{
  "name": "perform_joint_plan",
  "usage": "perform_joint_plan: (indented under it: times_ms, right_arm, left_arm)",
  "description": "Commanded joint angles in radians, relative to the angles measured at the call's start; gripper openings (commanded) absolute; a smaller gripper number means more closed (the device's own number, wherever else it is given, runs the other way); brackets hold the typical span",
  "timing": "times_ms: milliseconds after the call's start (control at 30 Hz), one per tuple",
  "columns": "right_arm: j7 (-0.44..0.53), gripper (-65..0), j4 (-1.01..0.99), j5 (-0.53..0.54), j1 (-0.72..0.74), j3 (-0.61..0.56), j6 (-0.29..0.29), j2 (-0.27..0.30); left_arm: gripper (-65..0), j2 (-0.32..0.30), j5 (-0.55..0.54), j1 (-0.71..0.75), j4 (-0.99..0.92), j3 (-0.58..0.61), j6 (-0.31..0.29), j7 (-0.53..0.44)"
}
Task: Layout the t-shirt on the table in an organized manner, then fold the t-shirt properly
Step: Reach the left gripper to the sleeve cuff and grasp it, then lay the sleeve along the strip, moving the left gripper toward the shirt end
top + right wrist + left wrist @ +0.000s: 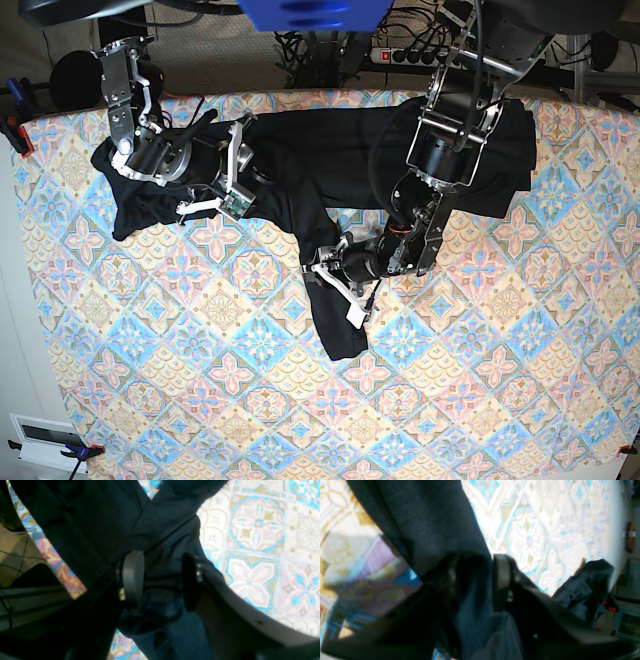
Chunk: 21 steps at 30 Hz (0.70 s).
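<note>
Closing on a bunched fold, the left hand (pixel 475 580) is about to grip the t-shirt (pixel 427 522); it could slip. Right wrist view: right hand (pixel 160 580) is part open above the cloth. Base view: shirt is lying crumpled along the tabletop's (pixel 250 400) far edge; uneven pulling risks more twisting.

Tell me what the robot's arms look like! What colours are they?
Both arms are mostly black with silvery grey metal brackets. The left end effector and the right end effector have white frame pieces by their tips. Up close, the fingers are flat, rounded grey paddles. Black cables run along the arms, and the right one carries a small green circuit board.
</note>
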Motion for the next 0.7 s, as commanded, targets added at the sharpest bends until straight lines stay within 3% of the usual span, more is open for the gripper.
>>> perform_joint_plan:
  times_ms: [0,67,200,367,600,667]
  right_arm:
    - [0.022,-41.0,0.018,0.013,0.01,0.011,0.0,0.009]
    - [0.022,-41.0,0.018,0.013,0.01,0.016,0.0,0.009]
    - [0.022,-41.0,0.018,0.013,0.01,0.019,0.0,0.009]
    - [0.023,-41.0,0.018,0.013,0.01,0.019,0.0,0.009]
    - [0.023,-41.0,0.012,0.012,0.01,0.019,0.0,0.009]
    - [0.023,-41.0,0.011,0.012,0.01,0.019,0.0,0.009]
  left_arm:
    - [-56.3,0.005,0.005,-0.011,0.005,0.001,0.004,0.021]
    - [-65.0,0.005,0.003,-0.011,0.005,-0.023,0.004,-0.011]
    - [-65.0,-0.005,0.0,-0.005,0.048,-0.089,0.004,-0.023]
    - [-65.0,-0.044,0.0,0.087,0.303,-0.14,0.004,-0.006]
    - [-65.0,-0.169,-0.106,0.203,0.476,-0.146,0.0,0.009]
    - [-65.0,-0.173,-0.112,0.209,0.472,-0.146,0.0,0.007]
